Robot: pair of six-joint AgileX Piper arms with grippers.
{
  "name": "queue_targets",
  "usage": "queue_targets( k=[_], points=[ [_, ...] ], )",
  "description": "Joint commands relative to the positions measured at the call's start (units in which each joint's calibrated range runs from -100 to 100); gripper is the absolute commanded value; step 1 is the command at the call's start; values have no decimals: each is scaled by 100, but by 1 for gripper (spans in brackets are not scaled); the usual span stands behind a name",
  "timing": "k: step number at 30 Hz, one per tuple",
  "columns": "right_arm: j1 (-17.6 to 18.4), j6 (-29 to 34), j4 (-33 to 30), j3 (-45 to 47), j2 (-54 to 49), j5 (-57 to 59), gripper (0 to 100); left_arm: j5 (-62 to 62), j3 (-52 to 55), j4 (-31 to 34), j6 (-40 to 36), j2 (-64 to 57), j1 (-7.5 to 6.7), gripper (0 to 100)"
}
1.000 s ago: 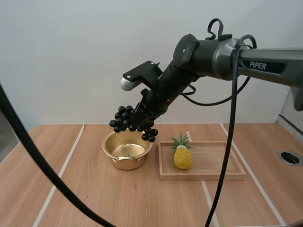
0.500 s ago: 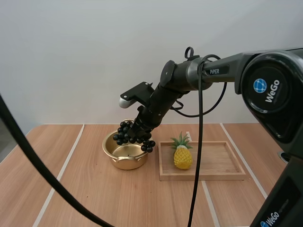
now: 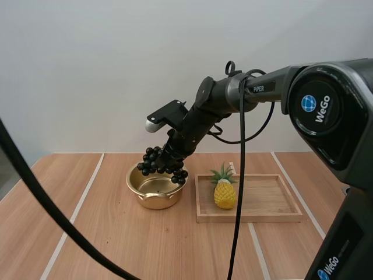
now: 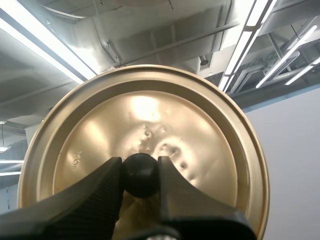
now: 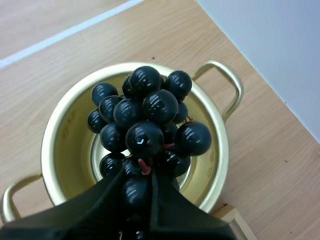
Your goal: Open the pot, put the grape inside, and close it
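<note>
My right pincer is clamped on the grapes near their stem, just over the open pot; they look wobbly and squashy, and my left pincer squeezes the lid by its knob.

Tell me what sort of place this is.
Probably a robot test bench, not a kitchen: a wooden table marked with white lines against a plain wall, a toy-like pineapple alone on a tray, and the right end effector holding grapes over an open pot.
</note>
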Motion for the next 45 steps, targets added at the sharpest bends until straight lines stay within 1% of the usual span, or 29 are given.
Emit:
queue_targets(
  k=[1, 12, 21, 26, 31, 33, 45],
  points=[
    [-1, -84, 325, -152, -17, -90, 0, -28, -30, 47, 4, 7, -4, 0],
    [-1, -93, 493, -152, 330, 0, 0, 25, -30, 84, 4, 7, -4, 0],
    [-1, -93, 463, -140, 869, 390, 0, 25, -30, 87, 72, 7, -4, 0],
    [-1, 48, 126, -140, 1059, 460, 0, 42, -30, 87, 133, 7, -4, 0],
    [-1, 539, -615, -140, 1127, 460, 0, 96, -30, 87, 133, 7, -4, 0],
    [-1, 644, -833, -140, 1127, 532, 0, 96, -30, 87, 133, 7, -4, 0],
    [-1, 634, -802, -140, 1115, 1918, 0, 150, -30, 87, 133, 7, -4, 0]
  ],
)
